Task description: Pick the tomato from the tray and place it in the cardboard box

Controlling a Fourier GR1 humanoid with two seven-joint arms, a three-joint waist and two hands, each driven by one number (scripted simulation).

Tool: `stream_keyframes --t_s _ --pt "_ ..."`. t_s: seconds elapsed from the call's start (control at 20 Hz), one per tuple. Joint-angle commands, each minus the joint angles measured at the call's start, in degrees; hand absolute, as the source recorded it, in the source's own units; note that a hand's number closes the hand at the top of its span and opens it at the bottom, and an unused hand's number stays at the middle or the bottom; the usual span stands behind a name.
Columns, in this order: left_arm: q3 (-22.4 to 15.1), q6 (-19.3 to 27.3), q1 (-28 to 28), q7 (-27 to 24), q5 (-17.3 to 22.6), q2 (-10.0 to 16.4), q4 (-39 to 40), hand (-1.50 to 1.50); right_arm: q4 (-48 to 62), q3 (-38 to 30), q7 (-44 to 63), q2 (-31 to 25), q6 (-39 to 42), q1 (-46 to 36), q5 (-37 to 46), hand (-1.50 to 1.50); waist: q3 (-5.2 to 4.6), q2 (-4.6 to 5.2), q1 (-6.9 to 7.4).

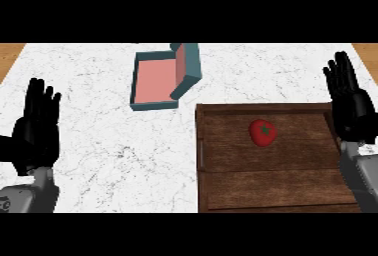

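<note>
Count: on my feed I make out one tomato [263, 133], one tray [258, 187], one box [190, 64] and two robot hands.
Tomato: red with a green top, lying inside the tray, in its far half and slightly left of the middle; nothing touches it.
Tray: dark brown wood with a raised rim, sitting on the right part of the tabletop [111, 150], running down to the near edge of my view.
Box: teal outside, pink inside, open at the top, with a flap standing along its right side; it sits beyond the tray's far left corner, near it but apart.
Left robot hand [35, 127]: at the left edge, fingers straight and spread, pointing up, holding nothing.
Right robot hand [351, 102]: at the right edge over the tray's right rim, fingers straight and apart, holding nothing, well clear of the tomato.
Tabletop: white marble with grey veins.
</note>
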Motion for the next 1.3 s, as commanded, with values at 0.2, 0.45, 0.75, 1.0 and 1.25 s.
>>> stream_keyframes --t_s 0.2,0.45,0.75,1.0,1.25 --pt "-7.5 -6.6 2.8 0.8 -9.3 8.1 5.2 0.0 -4.6 4.2 -1.7 4.7 13.6 -11.3 -7.1 -1.5 0.75 -0.75 3.09" --pt "-13.6 -7.1 7.0 1.0 -13.5 6.3 5.5 0.0 5.2 6.0 0.5 6.7 -1.3 -8.6 6.1 -1.5 0.62 -0.97 2.09" --pt "-8.8 -11.9 7.8 0.1 -11.7 8.4 5.9 0.0 10.3 2.2 -8.7 2.1 10.8 -9.6 5.7 -1.5 0.59 -1.15 1.6" --pt "-9.2 -10.1 5.0 2.6 -12.5 7.5 6.5 0.0 8.0 7.8 -4.0 -11.3 17.2 -10.7 14.8 -1.5 0.51 -1.29 0.73" --pt "-10.5 -10.8 7.9 1.1 -12.8 6.8 4.7 0.0 6.5 14.5 3.8 -19.4 28.4 -13.9 19.8 -1.5 0.44 -1.49 1.67"
